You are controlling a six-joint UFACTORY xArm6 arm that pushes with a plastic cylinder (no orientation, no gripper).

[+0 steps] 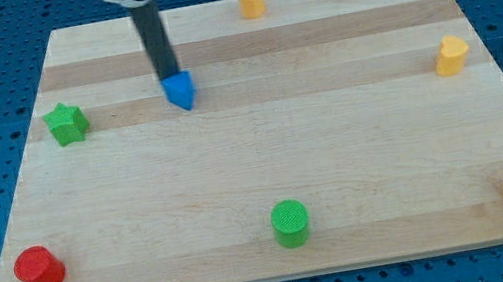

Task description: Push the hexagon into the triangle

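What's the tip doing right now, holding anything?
My tip: a bare rod, holding nothing; it sits at the blue triangle's top-left edge, apparently touching it.

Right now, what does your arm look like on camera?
Only the lower part shows: a straight, dark grey rod, smooth and round, with a plain blunt end, my tip. At the view's top it enters a wider black mount with a pale rim. No cables or markings visible.

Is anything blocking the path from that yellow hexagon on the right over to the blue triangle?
Nothing visible does. The bare board lies between the yellow hexagon and the blue triangle. My tip sits right at the triangle, far from the hexagon.
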